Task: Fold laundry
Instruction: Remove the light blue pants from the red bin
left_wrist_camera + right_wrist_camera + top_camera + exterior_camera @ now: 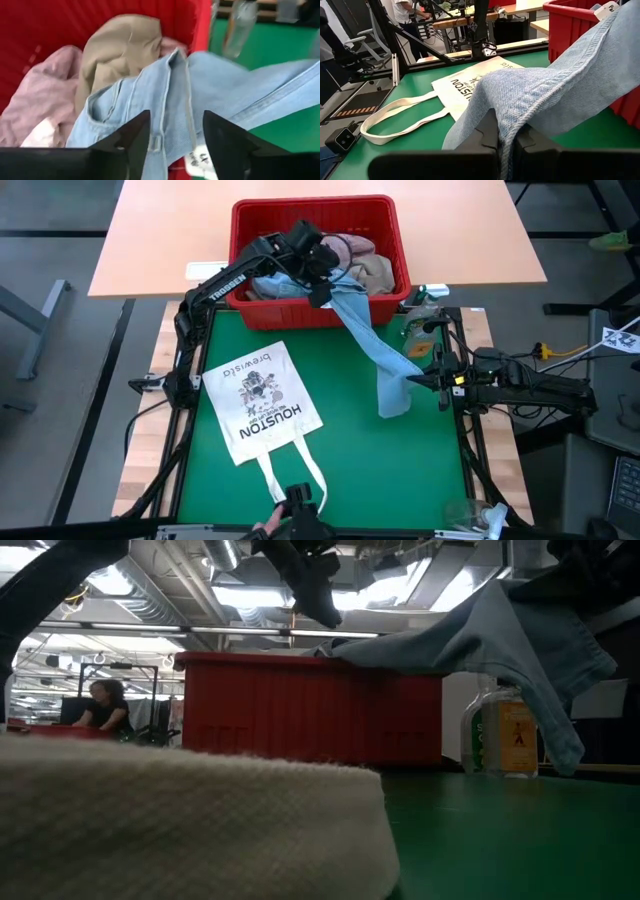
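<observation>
Over the red basket (385, 220), the left gripper (175, 137) hangs released above the jeans (375, 345); the right gripper (505, 135), clenched on their hem, holds them still over the desk.

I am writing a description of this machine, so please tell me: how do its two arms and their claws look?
Both arms are dark, nearly black, built of jointed segments. The left arm bears white "TROSSEN" lettering. The right arm has yellow spots and cables nearby. Each claw, like the left claw, has two dark, wedge-shaped fingers.
</observation>
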Motion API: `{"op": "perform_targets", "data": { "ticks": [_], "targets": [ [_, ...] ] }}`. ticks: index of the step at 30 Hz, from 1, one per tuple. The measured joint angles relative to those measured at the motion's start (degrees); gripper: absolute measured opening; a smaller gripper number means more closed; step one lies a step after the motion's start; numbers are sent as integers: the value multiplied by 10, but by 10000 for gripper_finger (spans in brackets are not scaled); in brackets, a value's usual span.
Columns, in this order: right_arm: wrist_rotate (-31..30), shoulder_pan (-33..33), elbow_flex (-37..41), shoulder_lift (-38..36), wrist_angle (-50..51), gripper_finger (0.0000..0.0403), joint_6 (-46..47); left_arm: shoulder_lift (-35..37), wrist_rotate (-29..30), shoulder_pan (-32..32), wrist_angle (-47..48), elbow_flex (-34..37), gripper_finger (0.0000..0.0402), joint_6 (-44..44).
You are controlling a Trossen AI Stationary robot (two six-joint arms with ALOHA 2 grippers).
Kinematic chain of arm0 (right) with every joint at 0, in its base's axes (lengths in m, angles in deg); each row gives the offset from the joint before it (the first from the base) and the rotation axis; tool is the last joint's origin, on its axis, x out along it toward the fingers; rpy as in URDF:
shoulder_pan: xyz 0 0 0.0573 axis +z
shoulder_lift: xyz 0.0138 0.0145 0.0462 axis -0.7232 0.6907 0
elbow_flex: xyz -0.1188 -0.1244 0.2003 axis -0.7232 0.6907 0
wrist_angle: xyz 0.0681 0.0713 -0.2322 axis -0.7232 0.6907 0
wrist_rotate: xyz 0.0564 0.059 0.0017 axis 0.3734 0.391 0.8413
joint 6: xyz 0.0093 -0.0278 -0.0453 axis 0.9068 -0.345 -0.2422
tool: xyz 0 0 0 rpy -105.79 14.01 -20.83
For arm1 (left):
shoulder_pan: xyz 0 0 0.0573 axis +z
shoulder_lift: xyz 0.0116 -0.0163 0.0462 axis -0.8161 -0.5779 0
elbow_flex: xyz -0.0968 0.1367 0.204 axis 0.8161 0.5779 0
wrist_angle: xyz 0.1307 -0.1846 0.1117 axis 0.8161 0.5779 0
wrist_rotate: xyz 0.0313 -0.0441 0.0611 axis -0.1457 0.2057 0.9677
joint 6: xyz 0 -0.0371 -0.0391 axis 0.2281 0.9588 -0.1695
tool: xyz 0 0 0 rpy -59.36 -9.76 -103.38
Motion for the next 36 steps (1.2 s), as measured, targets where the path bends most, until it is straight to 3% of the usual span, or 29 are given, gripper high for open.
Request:
{"op": "perform_targets", "data": {
  "ticks": [6, 12, 21, 27, 36],
  "targets": [
    [0, 0, 0, 0, 0, 7, 0, 0, 6, -2, 4, 25, 222, 2],
    [0, 0, 0, 0, 0, 7, 0, 0, 9, -7, 1, 53, 227, 2],
    [-2, 0, 0, 0, 0, 7, 0, 0, 121, -9, -20, 76, 221, 11],
    [-2, 0, 0, 0, 0, 7, 0, 0, 108, -12, -36, 74, 164, 18],
    [-1, 0, 0, 0, 0, 7, 0, 1, 109, -16, -39, 74, 15, 19]
  ]
}}
